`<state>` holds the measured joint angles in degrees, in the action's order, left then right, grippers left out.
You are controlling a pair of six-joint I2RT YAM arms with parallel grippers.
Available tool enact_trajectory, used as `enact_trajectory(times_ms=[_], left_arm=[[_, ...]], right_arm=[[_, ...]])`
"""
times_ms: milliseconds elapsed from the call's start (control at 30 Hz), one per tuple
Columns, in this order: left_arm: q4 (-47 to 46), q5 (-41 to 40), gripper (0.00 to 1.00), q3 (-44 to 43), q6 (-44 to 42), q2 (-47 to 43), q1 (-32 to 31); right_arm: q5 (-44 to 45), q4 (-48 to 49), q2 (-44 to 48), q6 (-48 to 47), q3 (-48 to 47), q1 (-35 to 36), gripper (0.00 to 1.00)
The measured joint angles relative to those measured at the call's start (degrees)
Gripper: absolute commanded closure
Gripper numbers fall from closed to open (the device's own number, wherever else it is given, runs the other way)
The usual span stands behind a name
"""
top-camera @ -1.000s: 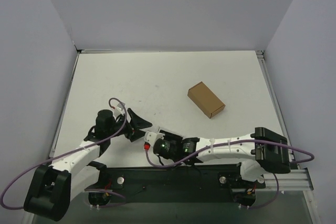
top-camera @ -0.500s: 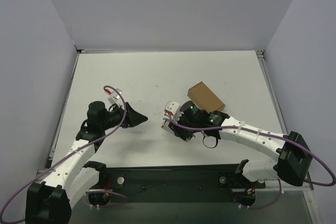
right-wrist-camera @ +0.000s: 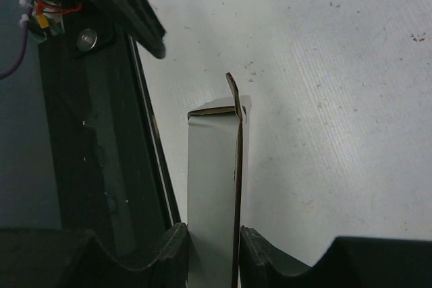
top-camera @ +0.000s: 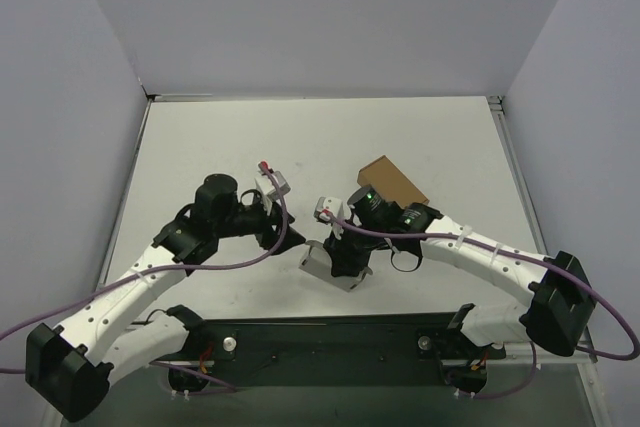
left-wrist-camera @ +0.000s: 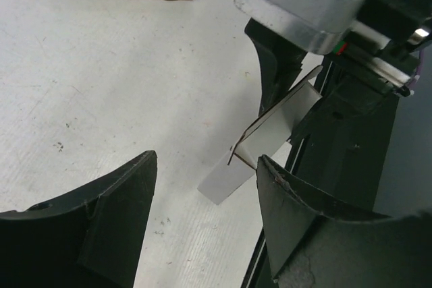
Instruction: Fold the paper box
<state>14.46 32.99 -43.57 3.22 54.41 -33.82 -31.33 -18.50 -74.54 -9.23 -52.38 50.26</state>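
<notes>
Right gripper (right-wrist-camera: 212,251) is clenched on the paper box (right-wrist-camera: 212,187), held at lower centre of the top view. Left gripper (left-wrist-camera: 206,163) stands released, jaws spread, just left of it. Brown box (top-camera: 392,177) lies up-right on the table (top-camera: 300,137).

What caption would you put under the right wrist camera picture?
Right gripper shut on a thin grey-white paper box blank, white table beyond.

My left arm stretches forward and inward, and my left gripper (left-wrist-camera: 206,160) stands wide open. My right arm bends across toward it, its right gripper (right-wrist-camera: 210,234) turned back toward the bases, jaws pinched on the paper box (right-wrist-camera: 212,166).
</notes>
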Motion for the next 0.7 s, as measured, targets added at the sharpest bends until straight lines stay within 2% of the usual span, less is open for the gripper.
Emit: enact_trajectory(times_ms=[267, 400, 567, 700], left_arm=[[0.4, 1.9, 0.31, 0.0, -3.7, 4.4, -0.7], [0.5, 2.2, 0.36, 0.0, -4.6, 6.7, -2.6], [0.5, 2.9, 0.44, 0.0, -5.4, 8.3, -3.5], [0.5, 3.3, 0.58, 0.0, -5.7, 8.4, -3.8]], right_arm=[[-3.8, -0.3, 0.0, 0.0, -0.3, -0.5, 0.81], [-4.8, -0.3, -0.4, 0.0, -0.4, -0.7, 0.81], [-5.3, -0.5, -1.1, 0.0, -0.5, -0.9, 0.81], [-5.6, -0.7, -1.1, -0.1, -0.5, -1.0, 0.81]])
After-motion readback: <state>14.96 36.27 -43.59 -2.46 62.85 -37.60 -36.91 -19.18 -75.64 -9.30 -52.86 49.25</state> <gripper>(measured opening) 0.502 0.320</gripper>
